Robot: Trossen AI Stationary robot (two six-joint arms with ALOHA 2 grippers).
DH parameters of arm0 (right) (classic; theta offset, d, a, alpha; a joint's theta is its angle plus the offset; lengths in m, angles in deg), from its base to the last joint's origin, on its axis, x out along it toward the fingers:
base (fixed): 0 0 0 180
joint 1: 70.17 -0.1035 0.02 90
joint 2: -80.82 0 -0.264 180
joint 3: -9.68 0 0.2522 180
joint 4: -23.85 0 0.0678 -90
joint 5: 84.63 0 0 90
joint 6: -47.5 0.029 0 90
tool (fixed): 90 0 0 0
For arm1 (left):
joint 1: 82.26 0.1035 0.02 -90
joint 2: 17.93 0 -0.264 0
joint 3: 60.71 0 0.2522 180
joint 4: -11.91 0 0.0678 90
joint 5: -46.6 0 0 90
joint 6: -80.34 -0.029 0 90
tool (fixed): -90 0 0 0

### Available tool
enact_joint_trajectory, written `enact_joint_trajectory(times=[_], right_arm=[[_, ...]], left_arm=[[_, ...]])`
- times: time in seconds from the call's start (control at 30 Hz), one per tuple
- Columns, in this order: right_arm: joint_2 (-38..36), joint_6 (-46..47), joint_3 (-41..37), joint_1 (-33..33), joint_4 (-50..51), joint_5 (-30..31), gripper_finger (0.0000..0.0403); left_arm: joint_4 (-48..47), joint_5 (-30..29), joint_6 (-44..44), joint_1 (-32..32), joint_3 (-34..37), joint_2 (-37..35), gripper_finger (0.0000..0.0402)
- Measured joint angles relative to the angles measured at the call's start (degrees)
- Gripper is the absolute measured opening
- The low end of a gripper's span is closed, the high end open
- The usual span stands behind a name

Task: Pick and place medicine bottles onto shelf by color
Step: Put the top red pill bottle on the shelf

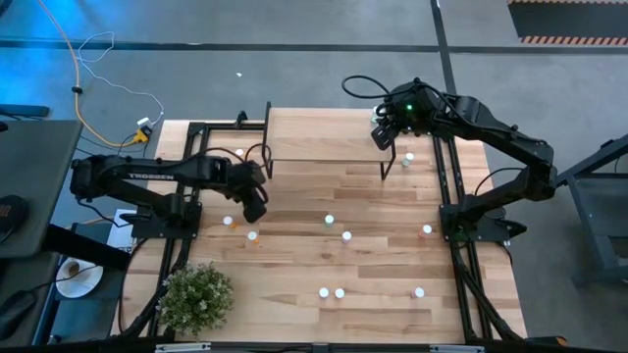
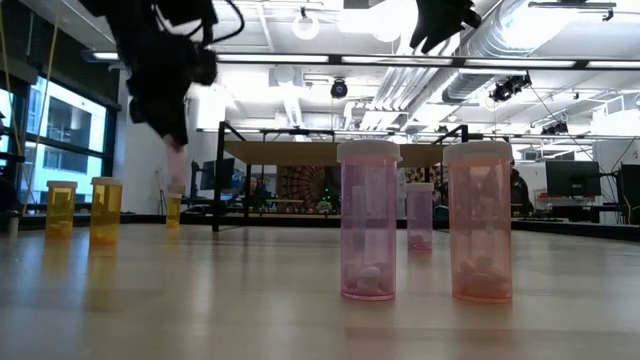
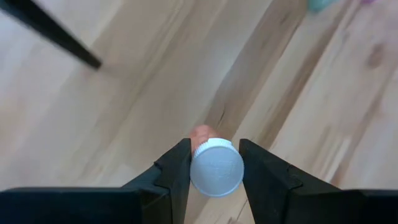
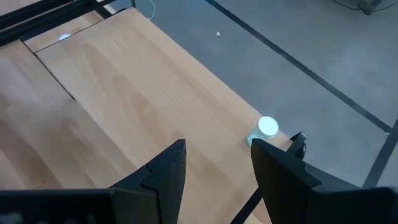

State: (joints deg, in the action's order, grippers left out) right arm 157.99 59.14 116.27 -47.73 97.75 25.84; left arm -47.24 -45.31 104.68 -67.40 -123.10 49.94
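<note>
My left gripper [image 1: 256, 206] hangs over the left part of the table, shut on a small medicine bottle [image 3: 215, 165] with a white cap and a reddish-orange body. In the low view that gripper [image 2: 168, 110] shows at the upper left. The shelf [image 1: 314, 137] is a light-wood platform on black legs at the table's far side. My right gripper [image 4: 216, 163] is open over the shelf's right end [image 1: 383, 135], holding nothing. A pale green bottle [image 4: 266, 129] stands on the shelf's corner just beyond its fingers. My left gripper pinches the bottle between its two fingers [image 3: 176, 169] at the white cap [image 3: 216, 169], one finger on each side. The fingers come from above, slanting steeply down. The bottle is lifted clear of the table, cap toward the wrist and its reddish body [image 3: 201, 132] pointing down.
Several white-capped bottles [image 1: 252, 235] stand scattered on the tabletop [image 1: 329, 220] [image 1: 340, 292] [image 1: 427, 229], two of them close to the left gripper [image 1: 228, 221]. Orange bottles [image 2: 105, 210] and pink bottles [image 2: 368, 220] show in the low view. A potted plant [image 1: 196, 294] sits at the near left corner.
</note>
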Motion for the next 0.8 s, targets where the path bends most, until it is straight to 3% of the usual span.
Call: enact_joint_trajectory(times=[0.17,0.37,0.8], right_arm=[[0.0,-0.04,-0.01,0.0,0.04,-0.36,0.0174],[0.02,-0.27,0.01,-0.75,0.04,-5.47,0.0174],[3.75,-8.31,-0.01,-10.42,-6.57,-13.56,0.0174]], left_arm=[[-0.06,0.0,-3.44,0.89,-4.5,0.0,0.0117],[-0.62,0.0,-7.26,2.8,-9.48,0.0,0.0117],[-1.04,0.0,-11.6,4.69,-14.84,0.0,0.0117]])
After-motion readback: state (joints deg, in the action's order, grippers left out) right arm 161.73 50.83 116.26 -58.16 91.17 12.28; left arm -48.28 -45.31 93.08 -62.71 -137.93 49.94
